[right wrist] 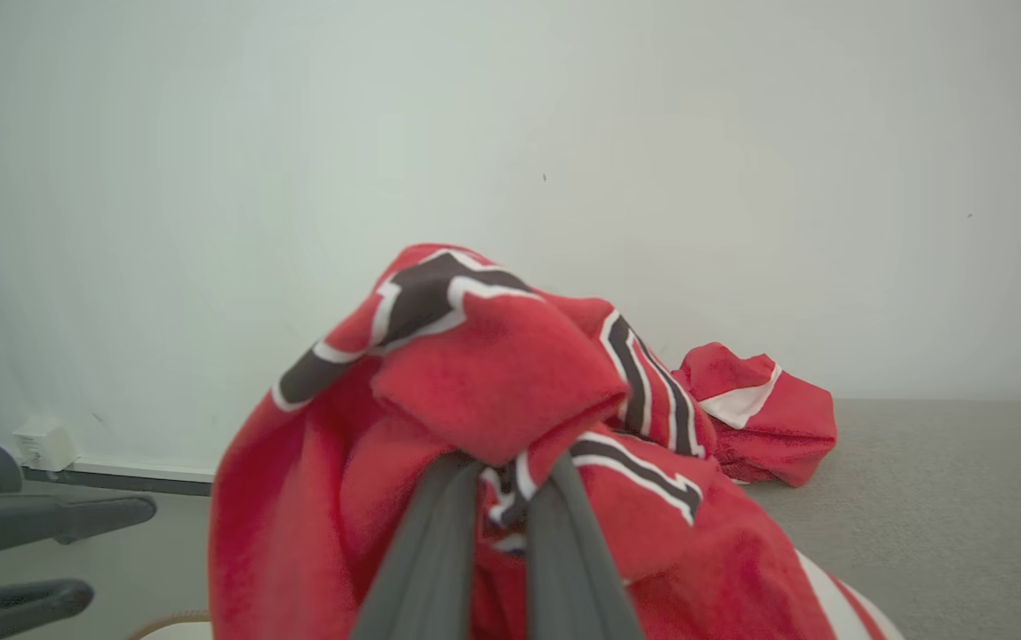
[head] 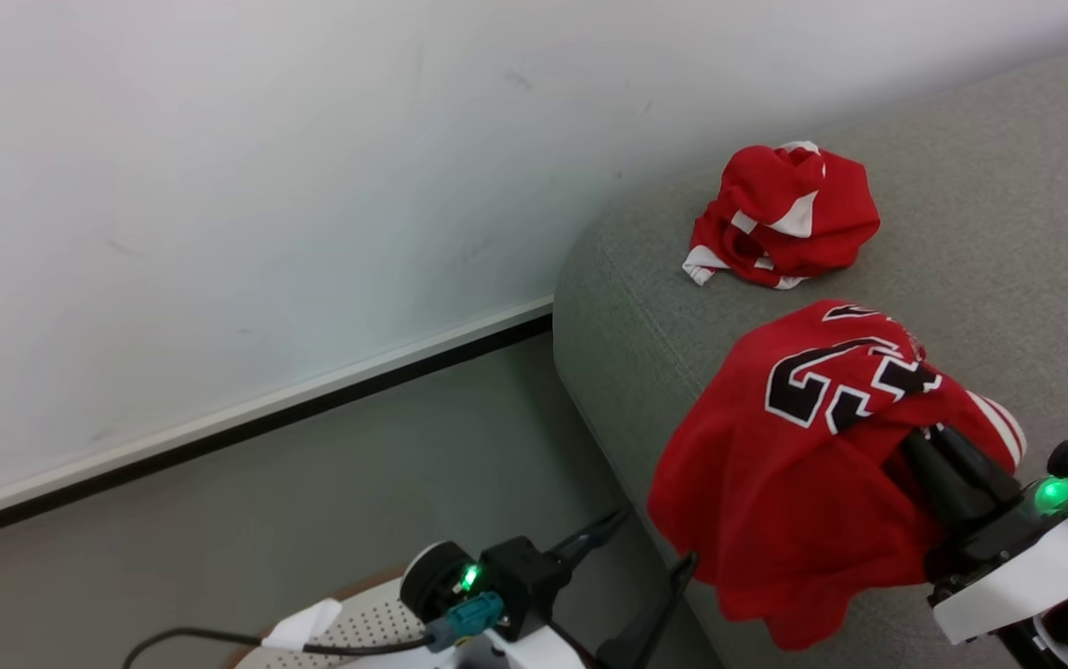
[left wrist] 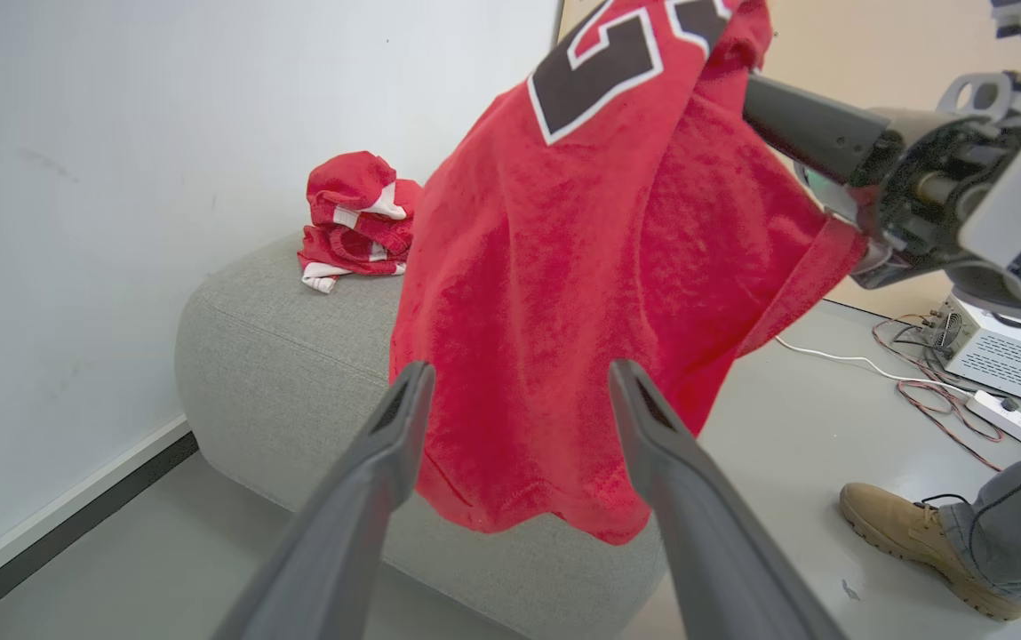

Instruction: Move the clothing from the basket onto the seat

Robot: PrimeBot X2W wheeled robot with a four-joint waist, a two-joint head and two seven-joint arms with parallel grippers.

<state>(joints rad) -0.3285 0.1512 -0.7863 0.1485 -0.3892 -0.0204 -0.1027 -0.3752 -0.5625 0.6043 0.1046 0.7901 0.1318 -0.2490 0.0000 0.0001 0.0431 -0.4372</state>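
Observation:
My right gripper (head: 922,439) is shut on a red jersey (head: 798,465) with black-and-white lettering, which hangs over the front corner of the grey seat (head: 980,186). In the right wrist view the two fingers (right wrist: 439,542) pinch a bunched fold of the jersey (right wrist: 492,373). A second piece of clothing (head: 784,218), red with white trim, lies crumpled on the seat near the wall. My left gripper (head: 645,548) is open and empty, low beside the seat, its fingers (left wrist: 399,427) pointing at the hanging jersey (left wrist: 581,267). A bit of the white perforated basket (head: 362,632) shows at the bottom edge.
A white wall with a dark baseboard (head: 245,418) runs behind the seat. In the left wrist view a person's tan boot (left wrist: 914,533) stands on the grey floor, near a white electronics box (left wrist: 1008,356) and loose cables (left wrist: 910,364).

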